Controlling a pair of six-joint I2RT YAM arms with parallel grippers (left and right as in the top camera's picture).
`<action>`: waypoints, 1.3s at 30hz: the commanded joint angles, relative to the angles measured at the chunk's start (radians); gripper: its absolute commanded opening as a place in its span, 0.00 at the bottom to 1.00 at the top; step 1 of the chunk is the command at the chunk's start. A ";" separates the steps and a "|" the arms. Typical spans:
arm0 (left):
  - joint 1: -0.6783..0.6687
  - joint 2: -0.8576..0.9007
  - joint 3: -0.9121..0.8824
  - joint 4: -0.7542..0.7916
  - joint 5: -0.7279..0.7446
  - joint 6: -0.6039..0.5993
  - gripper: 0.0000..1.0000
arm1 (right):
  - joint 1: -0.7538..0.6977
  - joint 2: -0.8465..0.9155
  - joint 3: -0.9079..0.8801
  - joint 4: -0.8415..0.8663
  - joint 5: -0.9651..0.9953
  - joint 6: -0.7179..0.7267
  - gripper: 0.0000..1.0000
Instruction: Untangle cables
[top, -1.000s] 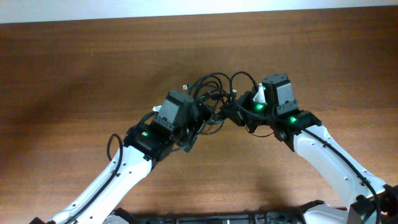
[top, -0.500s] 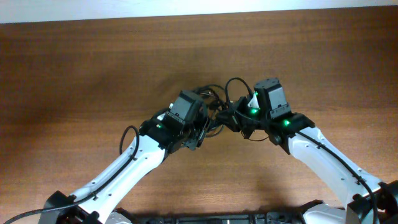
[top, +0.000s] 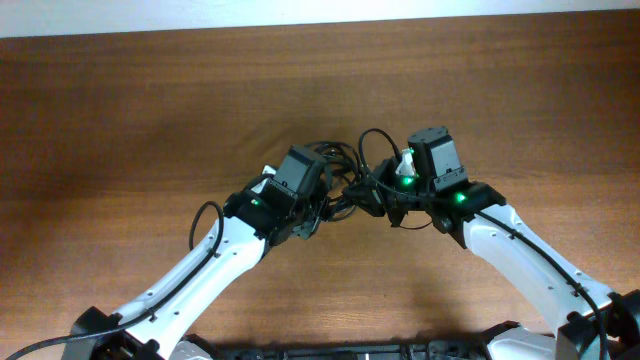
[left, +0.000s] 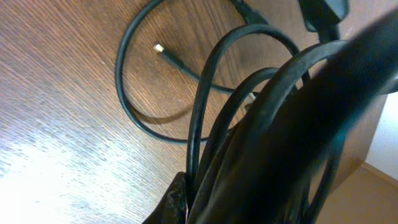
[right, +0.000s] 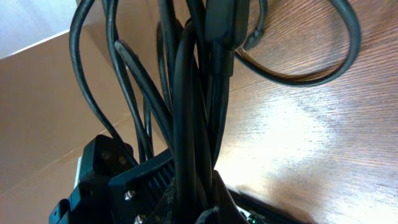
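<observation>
Left gripper (top: 325, 200) is clamped on the cables (top: 348, 182); right gripper (top: 380, 194) is clamped on them just beside it; one knot, nothing separated; untangling looks barely begun.

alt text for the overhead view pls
Two white robot arms meet at the middle of a brown wooden table, the left hand and the right hand each shut on a tangled bundle of thin black cables between them.
</observation>
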 joint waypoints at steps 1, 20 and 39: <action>0.018 0.018 -0.010 -0.061 -0.035 0.088 0.00 | 0.009 -0.017 0.020 0.014 -0.076 -0.051 0.13; 0.216 -0.151 -0.010 0.014 0.212 1.238 0.00 | 0.008 -0.017 0.019 -0.149 0.008 -0.731 0.73; 0.216 -0.151 -0.010 -0.014 0.121 1.321 0.00 | -0.180 -0.074 0.031 -0.237 -0.249 -1.064 0.72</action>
